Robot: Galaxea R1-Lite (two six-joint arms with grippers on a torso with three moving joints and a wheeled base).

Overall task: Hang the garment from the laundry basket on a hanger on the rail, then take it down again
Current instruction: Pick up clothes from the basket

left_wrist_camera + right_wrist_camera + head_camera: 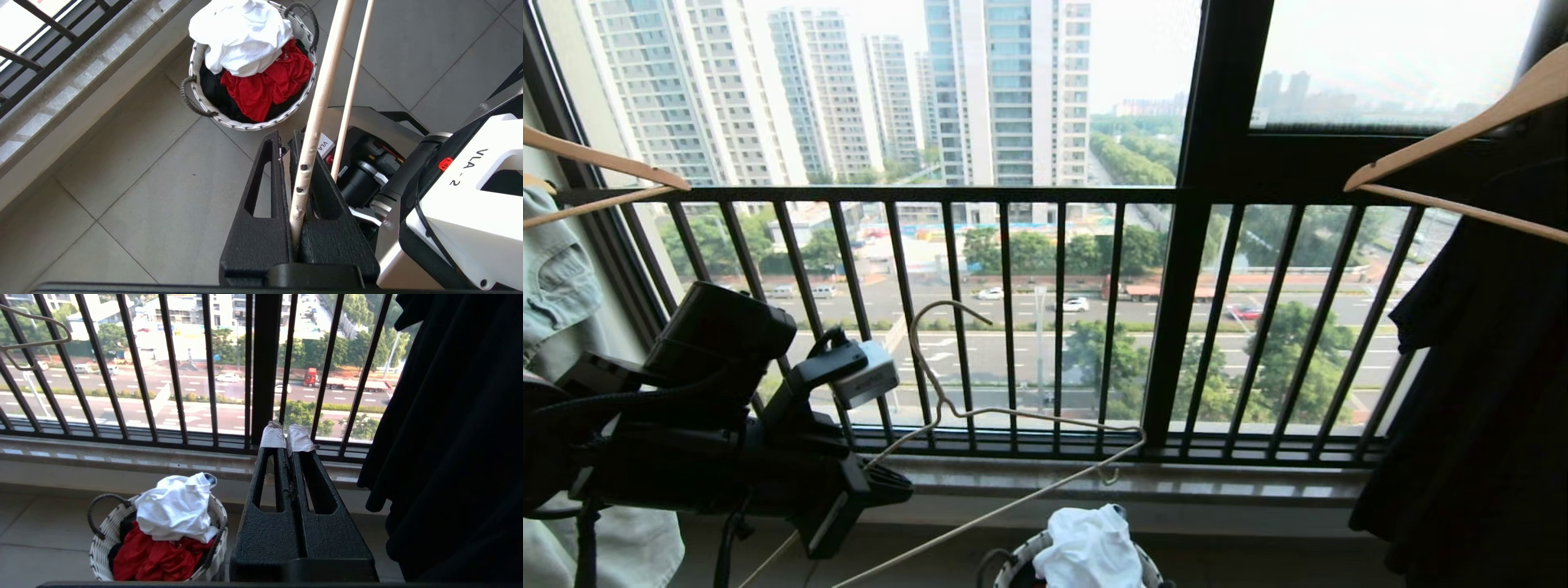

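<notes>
The left tool (292,163) is clamped on a thin cream-white wire hanger (1013,425). A crumpled white garment (241,34) tops the round white woven laundry basket (196,92). The right tool (286,439) is closed, holding nothing.

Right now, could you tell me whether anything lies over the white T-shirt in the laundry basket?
Nothing visible does: the white T-shirt sits on top of the red clothes in the laundry basket. The left gripper is shut on the hanger.

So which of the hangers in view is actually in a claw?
The thin cream-white wire hanger, clamped in the left claw. The two thick wooden hangers carry garments and are untouched.
</notes>
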